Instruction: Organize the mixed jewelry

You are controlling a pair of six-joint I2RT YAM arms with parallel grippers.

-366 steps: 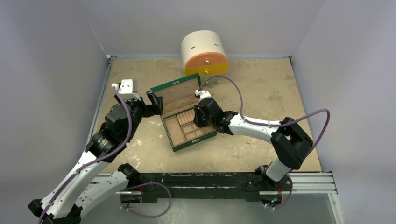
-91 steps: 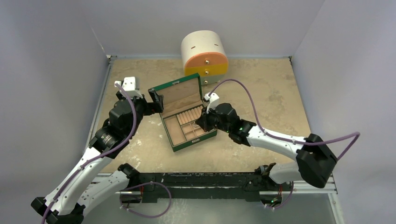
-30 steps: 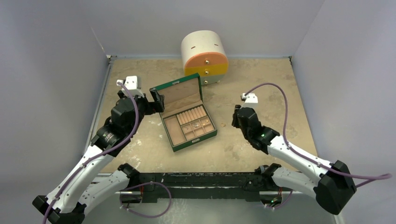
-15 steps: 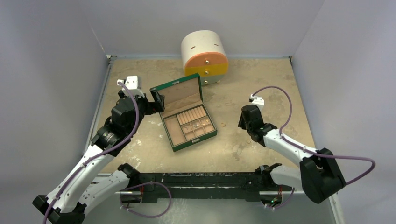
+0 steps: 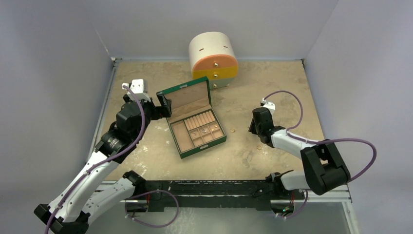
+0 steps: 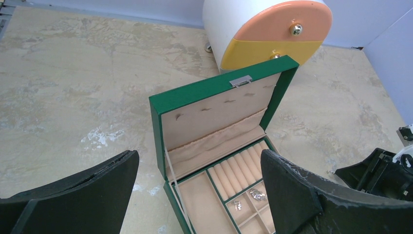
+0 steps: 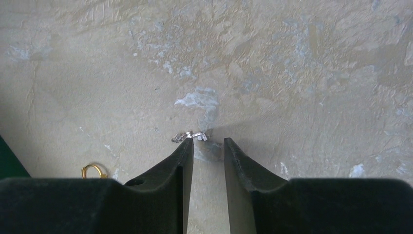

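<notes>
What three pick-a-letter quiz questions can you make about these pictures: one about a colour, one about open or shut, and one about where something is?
1. What colour is the jewelry box on the outside?
A) green
B) red
C) blue

2. How is the lid of the box?
A) shut
B) open
C) taken off

3. Where does the gold ring lie?
A) inside the box
B) on the lid
C) on the table

Answers:
1 is A, because the outer walls and rim are green.
2 is B, because the lid stands up behind the tan compartments.
3 is C, because the right wrist view shows the ring on the bare table surface, outside the box.
</notes>
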